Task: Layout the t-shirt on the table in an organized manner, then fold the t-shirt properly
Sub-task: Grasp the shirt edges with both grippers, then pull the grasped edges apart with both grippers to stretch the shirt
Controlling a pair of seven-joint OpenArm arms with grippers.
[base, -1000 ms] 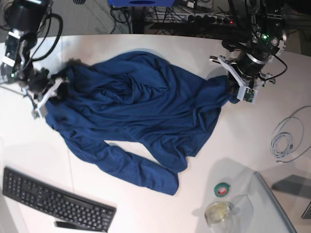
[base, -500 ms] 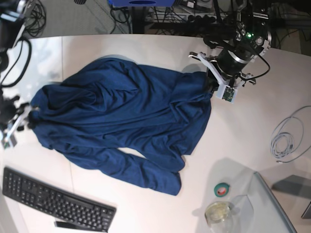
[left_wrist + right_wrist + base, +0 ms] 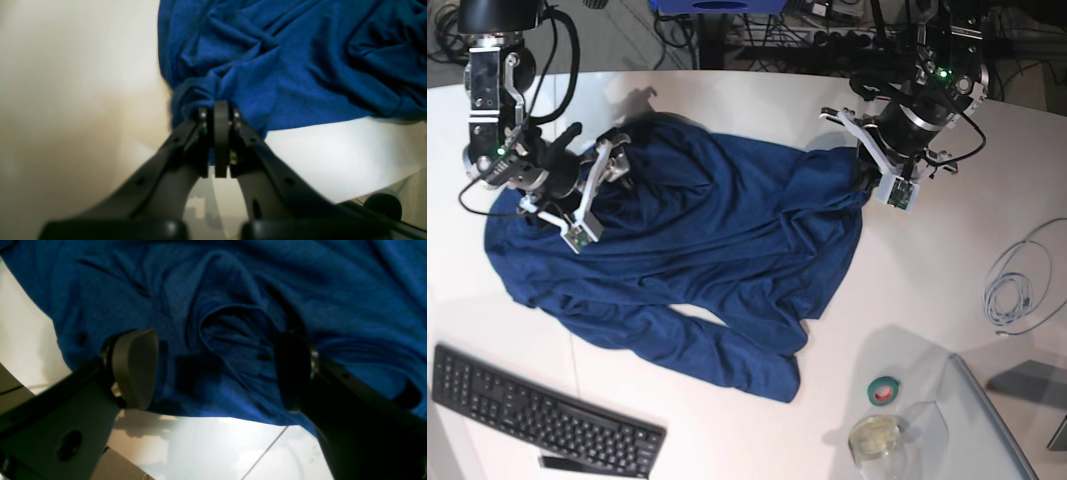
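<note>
One black keyboard [image 3: 542, 415], one grey cable coil [image 3: 1017, 285]; left gripper [image 3: 221, 110] pinches the dark navy-blue cloth t-shirt [image 3: 687, 250]; right gripper [image 3: 213, 368] gapes wide, holding nothing.

Base view: high above, looking steeply down on the whole desk [image 3: 927, 300], both arms in frame.
Left wrist view: set behind the left pincer [image 3: 221, 110], very near, facing the t-shirt [image 3: 283, 56] edge.
Right wrist view: behind the right pincer [image 3: 213, 370], close over cloth.
Shared: all three show the t-shirt and desk.
</note>
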